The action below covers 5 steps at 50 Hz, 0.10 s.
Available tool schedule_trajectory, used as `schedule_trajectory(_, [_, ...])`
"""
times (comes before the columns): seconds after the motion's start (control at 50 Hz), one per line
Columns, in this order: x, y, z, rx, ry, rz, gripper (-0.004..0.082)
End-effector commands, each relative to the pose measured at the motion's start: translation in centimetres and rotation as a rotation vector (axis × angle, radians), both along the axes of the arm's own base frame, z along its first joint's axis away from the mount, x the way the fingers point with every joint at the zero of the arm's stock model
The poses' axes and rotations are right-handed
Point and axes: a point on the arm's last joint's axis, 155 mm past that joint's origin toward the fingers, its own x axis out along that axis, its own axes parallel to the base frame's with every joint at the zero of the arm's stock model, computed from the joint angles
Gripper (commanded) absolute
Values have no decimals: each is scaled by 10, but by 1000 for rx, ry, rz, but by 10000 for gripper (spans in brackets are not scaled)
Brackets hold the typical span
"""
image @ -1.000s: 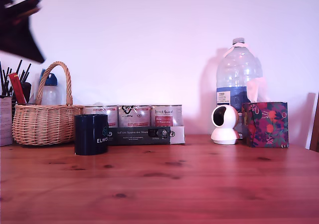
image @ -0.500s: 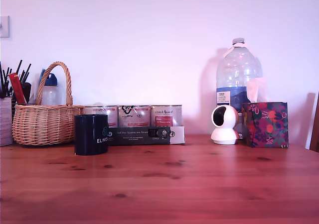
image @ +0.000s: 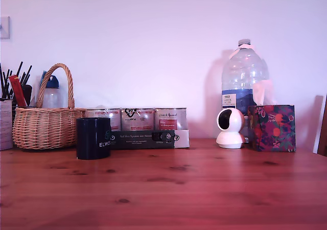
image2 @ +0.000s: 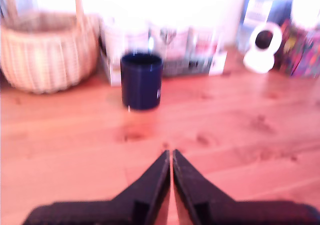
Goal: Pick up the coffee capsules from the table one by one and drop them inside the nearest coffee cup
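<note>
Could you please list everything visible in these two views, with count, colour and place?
coffee cup: one, dark navy, in front of the tins
wicker basket: one, tan, exterior view's left
tins: three, silver with red labels, behind a dark box
water bottle: one, clear, exterior view's right
white camera: one, before the bottle
patterned box: one, multicoloured, far right
table: one, reddish wood
coffee capsules: none visible
gripper: one, black, shut, wrist view only

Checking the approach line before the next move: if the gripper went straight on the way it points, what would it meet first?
Probably bare table: the shut gripper aims just past the coffee cup, though blur makes this uncertain.
</note>
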Motion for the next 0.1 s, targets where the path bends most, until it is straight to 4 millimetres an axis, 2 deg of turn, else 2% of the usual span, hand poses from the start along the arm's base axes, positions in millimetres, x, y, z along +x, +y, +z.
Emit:
schedule_trajectory(0.0, [-2,0,-8,-2,5,1,-13])
schedule_trajectory(0.08, [-5,0,-2,-5,-23,0,-13])
